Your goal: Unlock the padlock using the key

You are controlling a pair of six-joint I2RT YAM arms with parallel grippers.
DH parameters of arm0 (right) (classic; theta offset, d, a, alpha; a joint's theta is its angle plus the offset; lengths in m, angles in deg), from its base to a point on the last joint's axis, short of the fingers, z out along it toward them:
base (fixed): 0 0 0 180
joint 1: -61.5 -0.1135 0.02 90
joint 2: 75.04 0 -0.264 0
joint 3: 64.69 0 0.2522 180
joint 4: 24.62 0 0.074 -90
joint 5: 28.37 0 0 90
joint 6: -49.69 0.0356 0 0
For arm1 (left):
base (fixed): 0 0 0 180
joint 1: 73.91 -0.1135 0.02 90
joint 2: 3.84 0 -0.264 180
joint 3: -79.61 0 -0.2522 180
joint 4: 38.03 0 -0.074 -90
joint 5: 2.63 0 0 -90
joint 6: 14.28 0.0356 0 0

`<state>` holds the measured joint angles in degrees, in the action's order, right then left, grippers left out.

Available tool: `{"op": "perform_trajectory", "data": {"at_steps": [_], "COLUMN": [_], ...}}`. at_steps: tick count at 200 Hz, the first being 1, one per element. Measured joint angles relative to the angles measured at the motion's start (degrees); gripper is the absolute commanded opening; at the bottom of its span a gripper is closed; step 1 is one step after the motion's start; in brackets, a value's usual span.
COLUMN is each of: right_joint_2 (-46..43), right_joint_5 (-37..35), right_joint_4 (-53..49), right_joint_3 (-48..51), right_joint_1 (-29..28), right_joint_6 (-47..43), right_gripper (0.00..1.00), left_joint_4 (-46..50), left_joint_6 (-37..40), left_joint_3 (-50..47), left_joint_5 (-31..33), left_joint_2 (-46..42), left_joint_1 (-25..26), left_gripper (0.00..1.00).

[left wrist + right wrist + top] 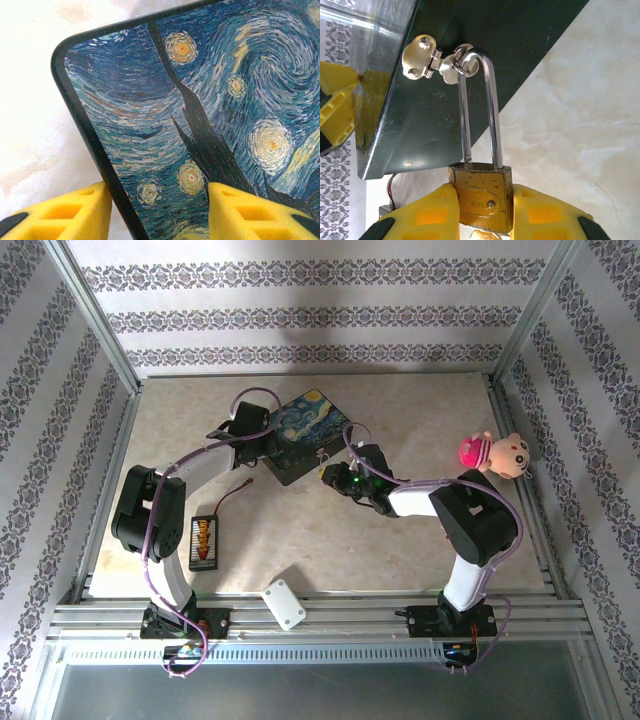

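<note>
The brass padlock (480,187) hangs by its silver shackle (492,100) from the latch (427,62) of the starry-night box (305,430). My right gripper (482,212) is shut on the padlock body, one yellow finger on each side. The shackle's left leg ends just above the body. A small brass-coloured piece (487,235) pokes out under the body; I cannot tell whether it is the key. My left gripper (159,200) is open and is over a side edge of the box lid (200,100), its left finger against the black rim.
A black-and-orange striped bar (203,540) with a thin red lead (235,495) lies front left. A white block (284,603) sits at the near edge. A pink-clothed plush doll (495,453) lies at the right. Metal frame rails border the table.
</note>
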<state>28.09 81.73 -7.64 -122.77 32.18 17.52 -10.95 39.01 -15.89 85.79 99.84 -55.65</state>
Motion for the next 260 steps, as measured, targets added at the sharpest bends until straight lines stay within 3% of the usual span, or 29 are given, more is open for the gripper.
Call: {"op": "perform_trajectory", "data": {"at_steps": [124,203,260], "right_joint_2": [1.60,0.33,-2.95], "right_joint_5": [0.79,0.24,-1.62], "right_joint_4": [8.17,6.73,3.50], "right_joint_3": [4.37,4.31,4.31], "right_joint_1": [1.68,1.68,1.68], "right_joint_6": [0.98,0.98,1.05], "right_gripper": [0.00,0.00,0.00], "left_joint_4": [-0.50,3.39,5.62], "left_joint_6": [-0.68,0.26,0.70], "left_joint_3": [-1.22,-3.17,-0.83], "left_joint_5": [-1.03,-1.18,0.33], "left_joint_2": [-1.20,-5.33,-3.96], "left_joint_1": [-0.24,0.46,2.38], "left_gripper": [0.42,0.99,0.97]}}
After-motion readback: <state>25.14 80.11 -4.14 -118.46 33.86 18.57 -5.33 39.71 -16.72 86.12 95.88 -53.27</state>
